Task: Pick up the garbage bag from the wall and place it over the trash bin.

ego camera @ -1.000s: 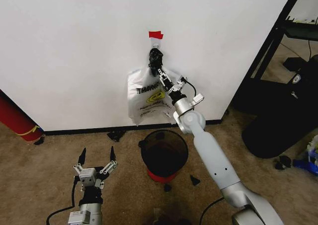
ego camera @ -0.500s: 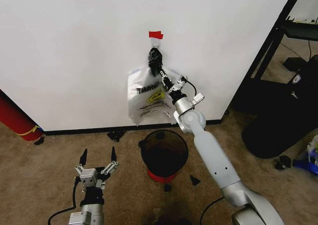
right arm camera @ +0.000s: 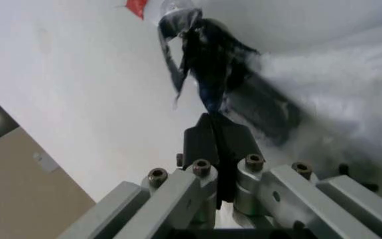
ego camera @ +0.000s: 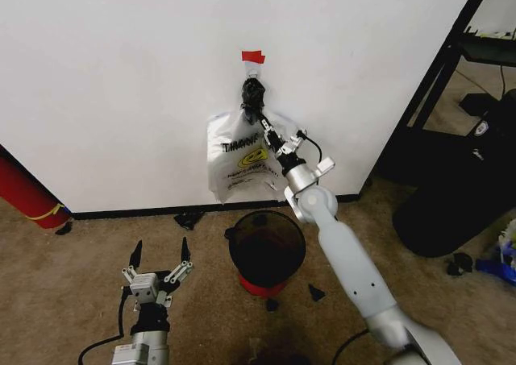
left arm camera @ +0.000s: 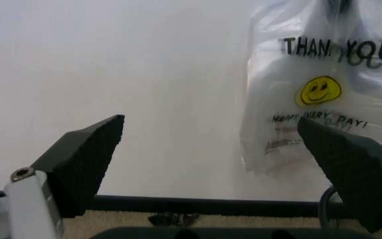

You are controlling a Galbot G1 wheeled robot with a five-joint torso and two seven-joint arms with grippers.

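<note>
One bag [ego camera: 242,157] hangs on the wall [ego camera: 121,75], directly above the bin [ego camera: 267,248] and just below a red tape strip [ego camera: 252,56]. Its top is gathered into a dark bunch [ego camera: 253,96] at a small hook under the tape.

Head view: one bin stands on the carpet [ego camera: 72,260] close to the black baseboard [ego camera: 145,212], with its red base visible. The right arm reaches up from the bin's right side to the bag. The right gripper [ego camera: 264,122] sits at the bag's upper part, just under the dark bunch. The left gripper [ego camera: 159,256] hovers high over the carpet to the left of the bin, fingers spread, well apart from the bag. Two grippers in total. A red cylinder [ego camera: 24,192] leans at the wall far left of the bin; a large black bulk [ego camera: 455,196] lies far right of it.

Right wrist view: the right gripper [right arm camera: 211,130] has its two black pads pressed together, pinching the bag [right arm camera: 324,89] film just below the dark bunch [right arm camera: 208,55] (this closure cannot be made out from the head camera). The tape strip [right arm camera: 137,7] appears beyond the bunch.

Left wrist view: the two spread fingers [left arm camera: 85,159] of the left gripper [left arm camera: 218,167] frame the wall [left arm camera: 111,64] and the bag [left arm camera: 320,99], whose print reads "THANK YOU" above one yellow smiley [left arm camera: 320,90]. The baseboard [left arm camera: 198,205] runs beneath.
</note>
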